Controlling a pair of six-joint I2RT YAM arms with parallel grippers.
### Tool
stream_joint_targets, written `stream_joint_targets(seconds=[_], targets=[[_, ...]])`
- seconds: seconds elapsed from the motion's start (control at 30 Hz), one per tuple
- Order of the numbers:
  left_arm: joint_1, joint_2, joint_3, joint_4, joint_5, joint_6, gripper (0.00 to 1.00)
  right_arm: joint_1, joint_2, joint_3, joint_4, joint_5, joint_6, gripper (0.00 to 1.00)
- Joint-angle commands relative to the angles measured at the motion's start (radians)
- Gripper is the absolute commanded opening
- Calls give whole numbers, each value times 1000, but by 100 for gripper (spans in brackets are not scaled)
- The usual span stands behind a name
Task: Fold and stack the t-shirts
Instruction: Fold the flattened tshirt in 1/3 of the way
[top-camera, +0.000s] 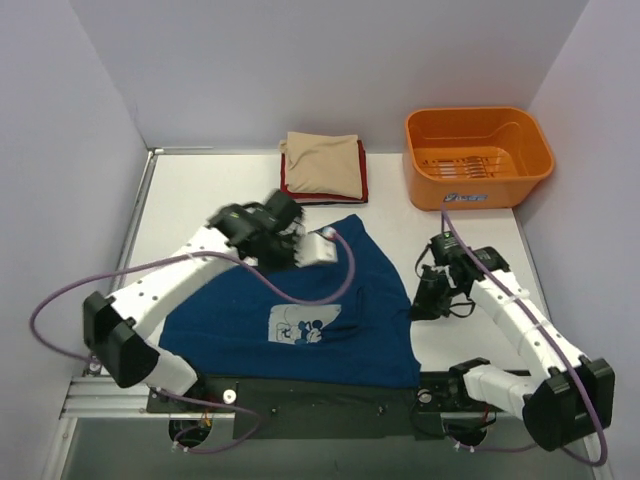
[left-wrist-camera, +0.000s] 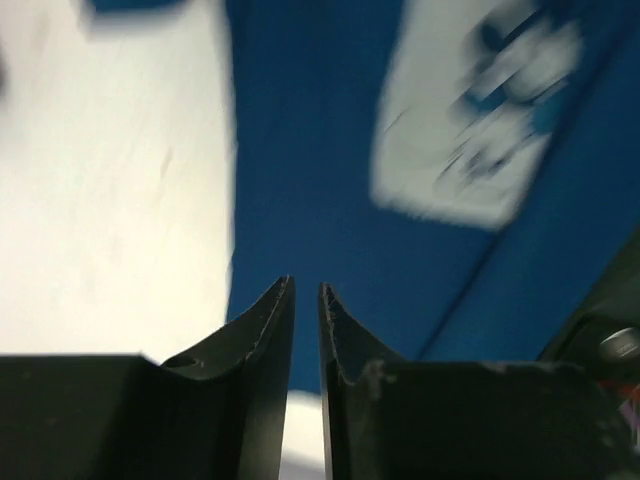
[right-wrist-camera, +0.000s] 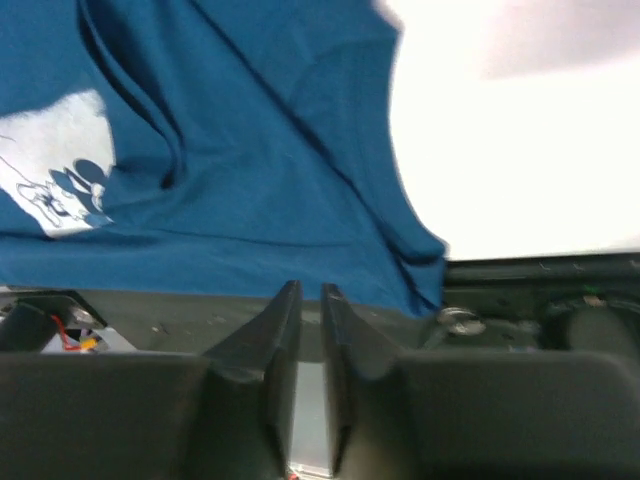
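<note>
Spread t-shirt (top-camera: 350, 310): dark blue, pale square chest print (top-camera: 303, 323) with a cartoon mouse in blue. Top folded shirt (top-camera: 322, 163): beige. Shirt beneath (top-camera: 363, 188): red. Tub (top-camera: 478, 155): orange. Table (top-camera: 200, 190): white. Cables (top-camera: 60, 300): purple.

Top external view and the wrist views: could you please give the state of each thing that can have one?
dark blue t-shirt: spread out, print up, not folded.
beige t-shirt: folded, lying on the red one.
red t-shirt: folded, only its edges showing.
orange tub: upright, empty.
left gripper: slightly open, holding nothing.
right gripper: slightly open, holding nothing.
</note>
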Motion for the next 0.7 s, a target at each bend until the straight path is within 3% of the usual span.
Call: stream_joint_targets(seconds=[0.0,0.1,0.2,0.4,0.67], targets=[[-322,90,11,206,281,-333,25,122,95,-83,280,-68,64,3],[-406,116,-58,389,376,-402,25,122,136,-233,437,-145,140,0],[-414,182,-129,577,405,-479,27,112,155,-315,557,-151,173,0],[-445,351,-135,696,388,-545,29,107,221,-427,643,-157,207,0],[-474,429,-183,760,341,-527,33,98,258,-476,649,-142,221,0]])
